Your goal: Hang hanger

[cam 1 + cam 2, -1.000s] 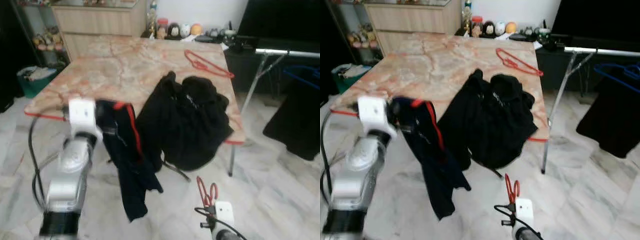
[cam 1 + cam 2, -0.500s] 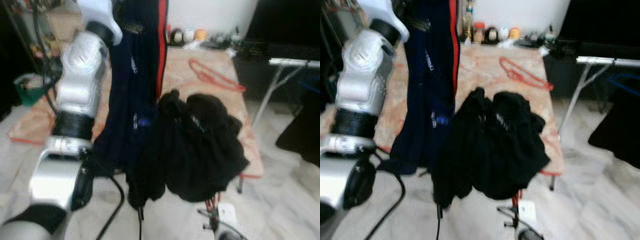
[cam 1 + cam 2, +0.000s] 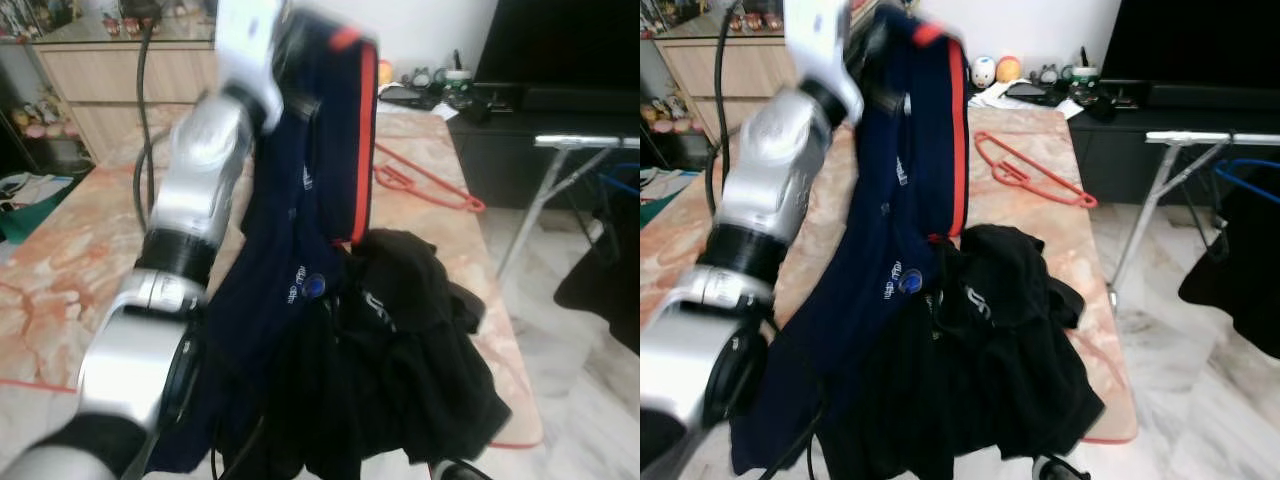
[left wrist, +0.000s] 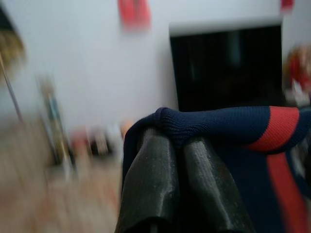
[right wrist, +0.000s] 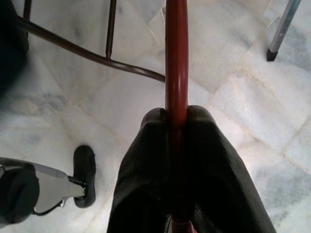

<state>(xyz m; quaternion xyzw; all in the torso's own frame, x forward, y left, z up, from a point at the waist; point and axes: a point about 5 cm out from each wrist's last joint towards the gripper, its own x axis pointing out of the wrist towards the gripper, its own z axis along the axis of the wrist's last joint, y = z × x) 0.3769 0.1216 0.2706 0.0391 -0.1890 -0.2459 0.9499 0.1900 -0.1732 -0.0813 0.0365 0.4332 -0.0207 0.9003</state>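
My left gripper (image 4: 179,141) is shut on the ribbed collar of a navy garment with a red stripe (image 3: 320,180). The left arm (image 3: 190,200) holds it high over the marble table (image 3: 70,270), and the cloth hangs down past the table's front edge. My right gripper (image 5: 176,119) is low over the floor, shut on the rod of a red hanger (image 5: 177,48). A second red hanger (image 3: 425,180) lies on the far right part of the table. A heap of black clothes (image 3: 420,350) lies on the near right corner, touching the navy garment.
A metal drying rack (image 3: 570,145) stands to the right, with a blue hanger (image 3: 1245,172) and a dark garment (image 3: 615,290) on it. A black TV (image 3: 570,45) and a wooden cabinet (image 3: 100,85) stand behind the table. Table legs (image 5: 97,56) cross the marble floor near my right gripper.
My left arm has lifted the navy garment from below the table edge to high above the table. The camera has moved closer and the right gripper with its hanger is now barely in the head views.
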